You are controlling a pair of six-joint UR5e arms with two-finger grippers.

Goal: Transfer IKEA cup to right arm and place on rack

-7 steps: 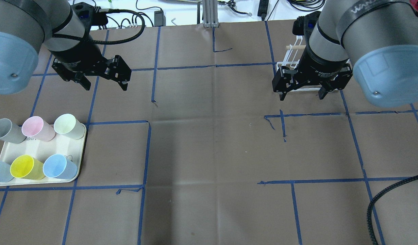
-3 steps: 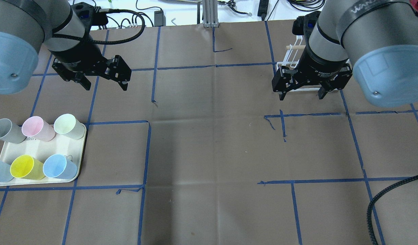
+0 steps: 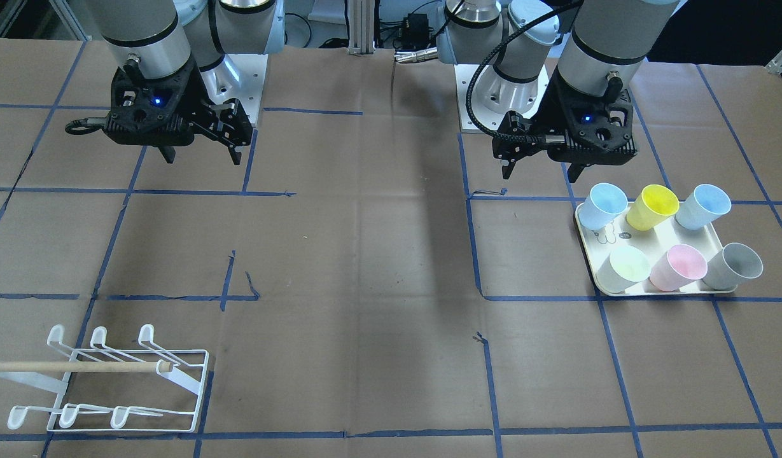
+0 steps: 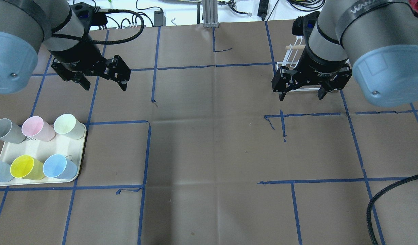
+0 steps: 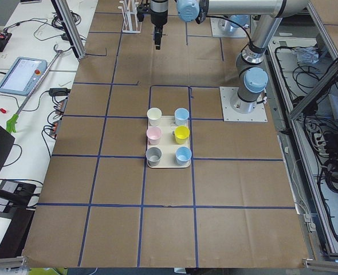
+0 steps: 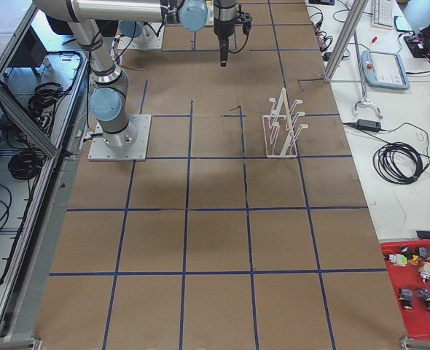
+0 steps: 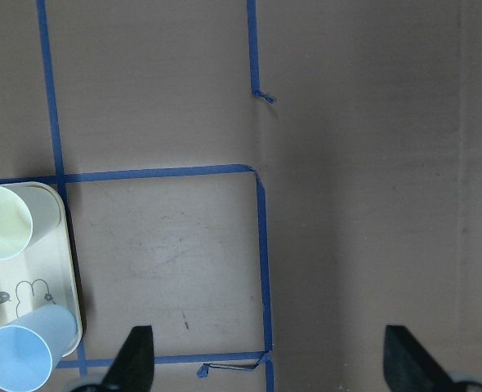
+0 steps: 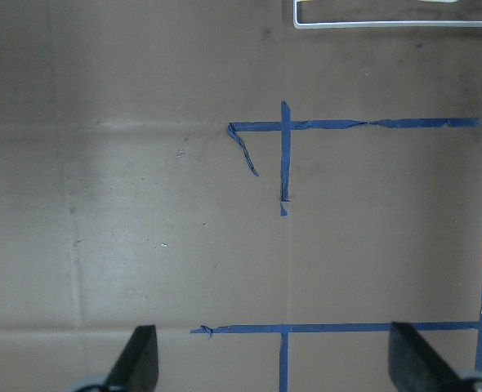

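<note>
On the cream tray (image 4: pixel 42 149), nearest the robot, six IKEA cups (image 4: pixel 59 166) sit ungrasped. Just beyond the tray hovers the left gripper (image 4: pixel 105 86), jaws spread and empty; next it likely must descend onto one cup. Far across from the tray, the right gripper (image 4: pixel 301 97) hangs open short of the rack (image 3: pixel 79 366).

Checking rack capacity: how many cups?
6, on the cream tray. Robot-side row: blue cup, yellow cup, second blue cup. Far row: pale-green cup, pink cup, grey cup. None hidden.

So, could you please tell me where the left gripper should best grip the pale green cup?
Probably its rim, from above: the pale green cup stands upright, mouth open, and its wall facing away from the pink cup is free.
</note>
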